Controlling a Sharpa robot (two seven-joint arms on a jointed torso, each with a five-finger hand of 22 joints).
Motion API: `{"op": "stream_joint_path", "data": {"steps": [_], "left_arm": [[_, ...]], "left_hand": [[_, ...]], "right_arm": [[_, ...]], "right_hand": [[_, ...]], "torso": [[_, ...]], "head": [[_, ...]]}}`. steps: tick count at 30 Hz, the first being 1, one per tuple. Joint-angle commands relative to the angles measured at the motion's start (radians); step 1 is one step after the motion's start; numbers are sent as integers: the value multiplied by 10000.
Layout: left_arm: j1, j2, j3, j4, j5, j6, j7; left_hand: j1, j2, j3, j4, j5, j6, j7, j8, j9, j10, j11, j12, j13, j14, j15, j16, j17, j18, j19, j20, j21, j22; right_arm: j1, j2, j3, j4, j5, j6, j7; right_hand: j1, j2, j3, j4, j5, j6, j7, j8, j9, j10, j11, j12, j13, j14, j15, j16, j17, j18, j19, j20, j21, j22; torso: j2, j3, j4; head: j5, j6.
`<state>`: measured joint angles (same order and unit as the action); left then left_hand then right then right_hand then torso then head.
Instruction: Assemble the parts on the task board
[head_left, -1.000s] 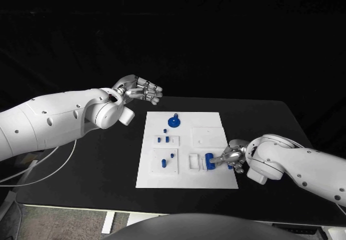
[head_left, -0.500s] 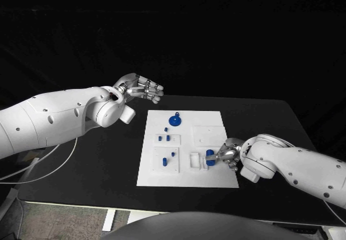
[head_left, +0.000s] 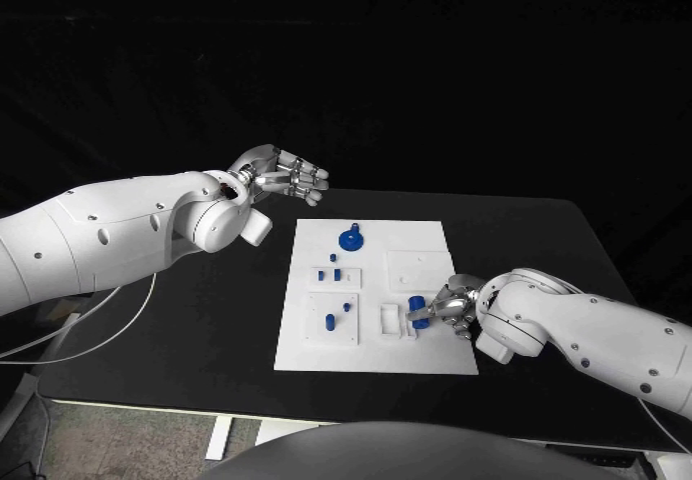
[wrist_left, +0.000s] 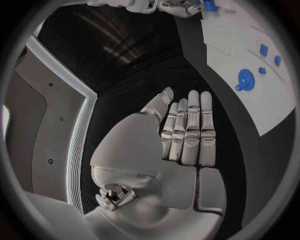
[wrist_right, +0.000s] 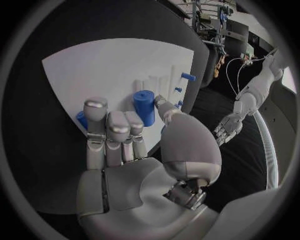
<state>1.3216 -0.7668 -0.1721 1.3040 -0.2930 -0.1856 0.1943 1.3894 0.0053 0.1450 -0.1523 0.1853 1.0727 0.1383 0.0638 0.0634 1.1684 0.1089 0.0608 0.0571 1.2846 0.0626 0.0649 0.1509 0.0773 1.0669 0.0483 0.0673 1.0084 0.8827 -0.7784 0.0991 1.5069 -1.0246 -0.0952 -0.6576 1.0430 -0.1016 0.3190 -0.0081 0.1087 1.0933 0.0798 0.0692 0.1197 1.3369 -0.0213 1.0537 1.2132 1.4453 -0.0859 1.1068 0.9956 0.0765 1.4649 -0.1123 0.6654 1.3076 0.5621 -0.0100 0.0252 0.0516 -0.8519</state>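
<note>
Black tabletop (head_left: 188, 340) fills the space under both arms, and the white task board (head_left: 418, 245) lies flat at its middle. At the board's near right edge the right hand (head_left: 450, 303) hovers, its fingers (wrist_right: 107, 131) partly curled, with a blue cylinder part (wrist_right: 144, 107) held up above the board between the thumb and the other fingertips. A second small blue part (wrist_right: 82, 120) sits just behind the outermost finger. Well beyond the board's far left corner the left hand (head_left: 283, 178) hovers, holding nothing, its fingers (wrist_left: 190, 127) extended side by side and slightly apart. Ahead of those fingertips, on the far end of the board, lies a round blue part (head_left: 349, 239), and further small blue parts (head_left: 336, 275) stand in the board's left-hand sockets.
</note>
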Motion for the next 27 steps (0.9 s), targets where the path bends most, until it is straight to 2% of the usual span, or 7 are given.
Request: {"op": "stream_joint_path", "data": {"steps": [1, 5, 9, 18, 27], "left_arm": [[5, 7, 7, 23, 64, 143, 35], [5, 18, 7, 12, 64, 155, 29], [5, 22, 7, 5, 64, 161, 26], [5, 8, 7, 8, 64, 160, 21], [5, -6, 7, 12, 64, 157, 18]], "left_hand": [[0, -61, -5, 45, -20, -54, -19, 2, -3, -41, -1, -20, 1, 58, 37, -26, 9, 169, 65, -22, 1, -8], [0, -61, -5, 45, -20, -54, -19, 2, -3, -41, -1, -20, 1, 58, 37, -26, 9, 169, 65, -22, 1, -8], [0, -61, -5, 45, -20, -54, -19, 2, -3, -41, -1, -20, 1, 58, 37, -26, 9, 169, 65, -22, 1, -8], [21, -80, 8, 79, -2, -77, -13, 5, -2, -48, 0, -19, 1, 52, 37, -27, 14, 168, 77, -23, 5, -79], [21, -80, 8, 79, -2, -77, -13, 5, -2, -48, 0, -19, 1, 52, 37, -27, 14, 168, 77, -23, 5, -79]], "right_arm": [[-132, 38, -122, -136, 20, -2, -200], [-132, 31, -129, -150, 20, -153, -157], [-132, -14, -132, -74, 25, -366, -70], [-131, -295, -122, 469, 142, -811, 130], [-119, -657, 40, 1093, 284, -938, 121]], "right_hand": [[64, 396, 169, -414, 176, 187, -35, -62, -96, 35, -37, 25, -29, 13, -31, 14, -20, 20, 498, 19, -2, 676], [-62, 525, 387, -765, 272, 275, -78, -56, -116, 41, -57, 17, -40, 17, -50, 6, -29, -3, 498, 0, 0, 678], [-209, 607, 485, -1024, 588, 430, -128, -54, -120, 73, -93, 31, -40, 19, -71, -2, -41, -21, 503, -20, 5, 676], [-328, 644, 479, -1083, 698, 671, -208, -51, -117, 115, -140, 14, -67, 21, -100, -31, -79, -50, 509, -47, 32, 678], [-388, 614, 398, -1061, 704, 774, -240, -55, -145, 150, -161, 14, -77, 24, -117, -37, -93, -63, 511, -67, 42, 677]], "torso": [[-1, -9, -2], [1, -11, -4], [-3, -5, 1], [-7, -2, -8], [-4, -9, -19]], "head": [[9, -4], [25, 0], [42, 10], [86, 21], [107, 9]]}}
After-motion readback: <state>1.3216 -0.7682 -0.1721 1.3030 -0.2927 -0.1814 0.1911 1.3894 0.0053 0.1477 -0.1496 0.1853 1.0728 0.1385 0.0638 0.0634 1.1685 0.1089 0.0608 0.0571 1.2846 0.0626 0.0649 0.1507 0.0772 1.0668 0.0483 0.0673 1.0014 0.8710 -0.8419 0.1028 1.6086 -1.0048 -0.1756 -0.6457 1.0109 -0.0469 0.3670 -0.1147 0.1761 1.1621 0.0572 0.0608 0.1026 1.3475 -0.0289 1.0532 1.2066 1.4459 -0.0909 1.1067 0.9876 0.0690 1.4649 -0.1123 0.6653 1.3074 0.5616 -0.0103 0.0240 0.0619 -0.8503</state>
